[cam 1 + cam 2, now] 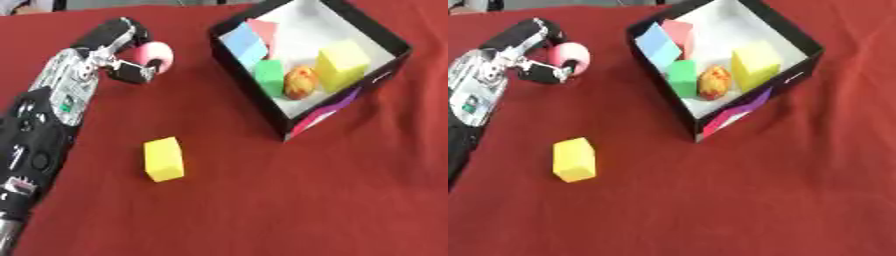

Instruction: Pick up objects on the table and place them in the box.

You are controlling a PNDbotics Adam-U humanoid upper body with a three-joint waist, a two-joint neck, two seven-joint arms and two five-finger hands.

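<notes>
The left hand (122,52) comes in from the left side, w/ its long black and silver arm running down the left edge. Its fingers and thumb are curled round a pink ball (157,55), so the hand has hold of it. Hand & ball are down at the red cloth (289,200), well left of the box (254,95); can't tell if the ball is touching the cloth or just off it. The box is black outside, white inside, and sits turned at an angle near the top middle. Inside it: a blue block (243,42) and a pink block (264,31) at the far left corner, a green block (269,74) by the near left wall, a round orange and red thing (301,82) just beside the green one, and a yellow block (341,62) on the right, next to the round thing. A 2nd yellow block (164,159) lies on the cloth, out of the box, well below the hand and apart from all else. The right hand shows in no view.
</notes>
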